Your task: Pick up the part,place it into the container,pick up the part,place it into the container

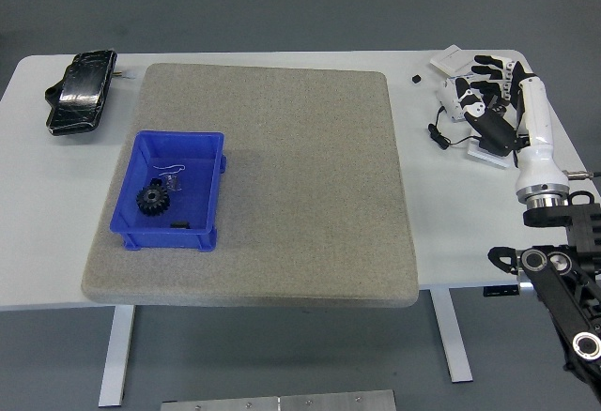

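right hand (488,92) hovers over white table (282,59) beside grey mat (282,176).

The mat (272,186) looks like rough, matt grey felt. The bin (171,190) is smooth blue plastic. The gear (152,199) is dull dark metal. The tabletop (451,205) is smooth and white.

Your right arm (554,242) comes in from the 4 o'clock corner, its black jointed links low and its white forearm reaching toward 12 o'clock. Your right hand (484,92) sits at 2 o'clock, fingers (488,59) loosely spread, gripping nothing.
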